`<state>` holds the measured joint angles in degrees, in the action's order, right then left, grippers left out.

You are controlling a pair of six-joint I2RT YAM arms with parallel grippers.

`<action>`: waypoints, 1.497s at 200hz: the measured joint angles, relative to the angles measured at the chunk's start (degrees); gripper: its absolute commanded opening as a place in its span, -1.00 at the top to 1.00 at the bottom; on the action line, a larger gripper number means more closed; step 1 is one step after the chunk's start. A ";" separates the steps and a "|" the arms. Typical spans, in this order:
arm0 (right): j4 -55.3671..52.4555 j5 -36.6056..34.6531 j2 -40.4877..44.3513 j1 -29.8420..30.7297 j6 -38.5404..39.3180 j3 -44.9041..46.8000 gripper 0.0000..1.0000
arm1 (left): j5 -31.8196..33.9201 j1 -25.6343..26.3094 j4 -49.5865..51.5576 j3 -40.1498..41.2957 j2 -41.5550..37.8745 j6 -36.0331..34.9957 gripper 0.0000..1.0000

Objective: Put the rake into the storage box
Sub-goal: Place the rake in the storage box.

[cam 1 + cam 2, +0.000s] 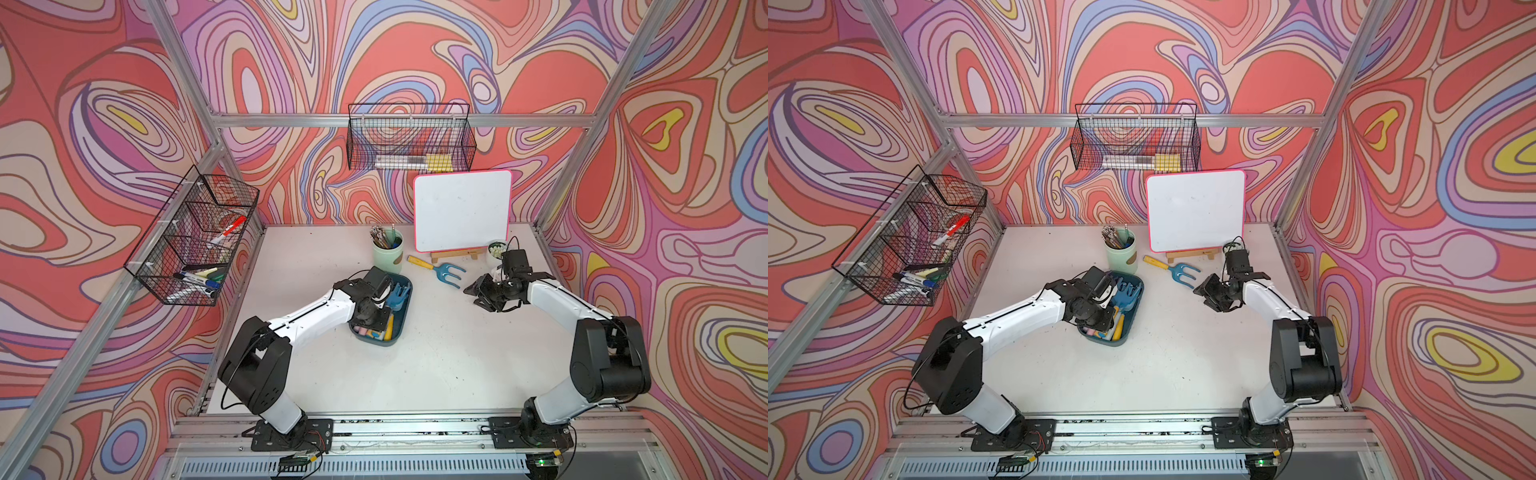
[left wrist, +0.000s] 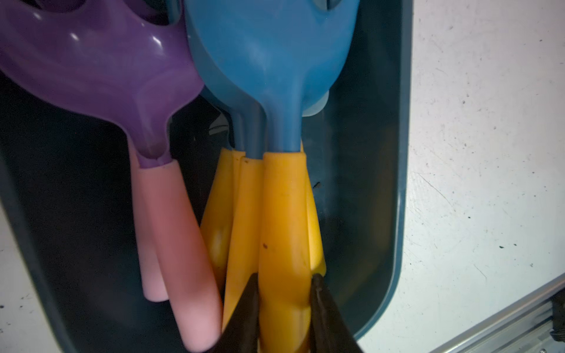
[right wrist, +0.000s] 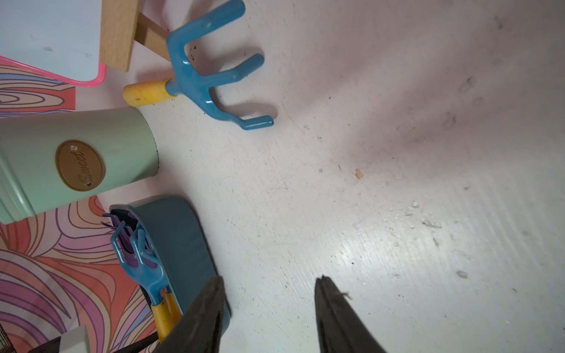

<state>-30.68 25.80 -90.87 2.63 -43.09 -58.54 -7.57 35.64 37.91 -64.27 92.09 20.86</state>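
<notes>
Only table (image 1: 426, 297) between loose rake (image 1: 451, 272), storage box (image 1: 402, 311)

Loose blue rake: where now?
In both top views the loose rake lies on the table before the whiteboard easel, right of the green cup, outside the storage box.

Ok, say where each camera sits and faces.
Top views: overhead behind the robot, looking down at the table; left arm and right arm show.
Left wrist: on left arm, facing into storage box; left gripper shut on held rake.
Right wrist: on right arm, facing loose rake; open right gripper.
Shared: storage box in all.
</notes>
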 measured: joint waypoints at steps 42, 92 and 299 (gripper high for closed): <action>-0.46 0.04 0.00 0.00 0.28 0.00 0.01 | -0.85 -1.01 -0.24 0.24 0.00 0.76 1.00; -1.09 0.02 0.00 0.00 0.63 -0.07 0.00 | -1.20 -1.79 -0.22 0.22 0.09 1.97 -0.40; -2.21 -0.85 -31.85 0.02 -2.47 -33.14 0.03 | 7.93 -3.43 -0.20 -10.99 -0.63 4.98 -0.29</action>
<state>-32.88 24.95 -122.72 2.66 -45.56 -91.68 0.36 32.21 37.71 -75.26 91.46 25.85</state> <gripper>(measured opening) 0.485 0.654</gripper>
